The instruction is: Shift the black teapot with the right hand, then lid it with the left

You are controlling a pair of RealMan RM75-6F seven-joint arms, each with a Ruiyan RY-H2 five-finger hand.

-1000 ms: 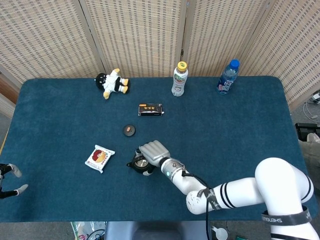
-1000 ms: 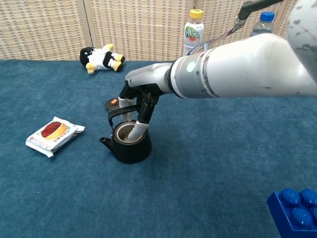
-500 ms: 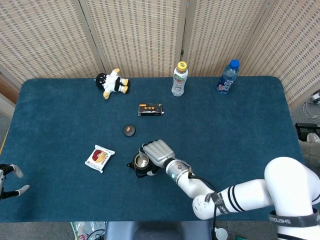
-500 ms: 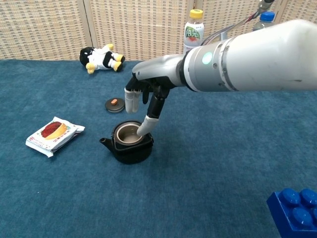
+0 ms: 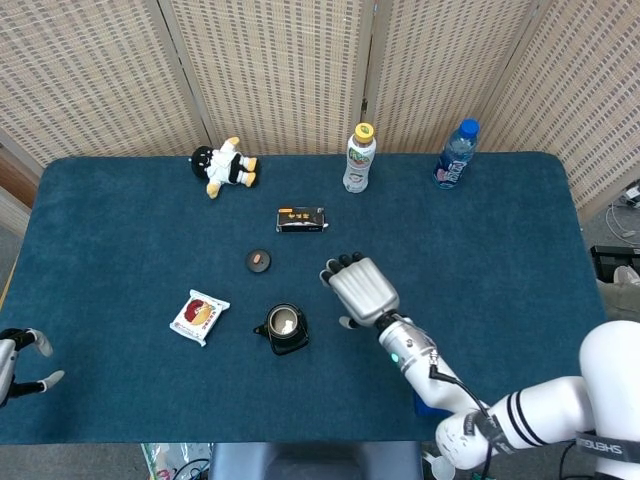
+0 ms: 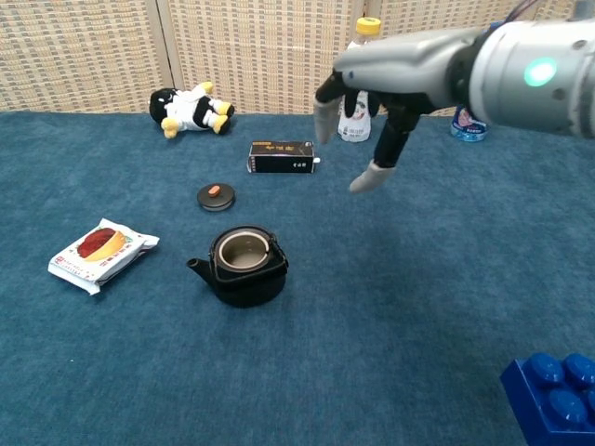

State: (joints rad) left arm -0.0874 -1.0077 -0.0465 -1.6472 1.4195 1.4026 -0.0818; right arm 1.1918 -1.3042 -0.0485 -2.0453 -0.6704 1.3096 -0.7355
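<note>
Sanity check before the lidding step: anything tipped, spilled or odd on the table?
Nothing spilled or damaged. The black teapot stands upright and open; its round black lid lies flat on the blue cloth beside it. Only the black-and-white plush toy lies on its side.

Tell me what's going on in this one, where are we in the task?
The right hand hangs open above the table, to the right of the black teapot, holding nothing. The teapot stands upright on the blue cloth with its top open; its lid lies apart on the cloth behind it, untouched. The left hand sits at the table's left edge, far from both. The lidding step is not yet done.
</note>
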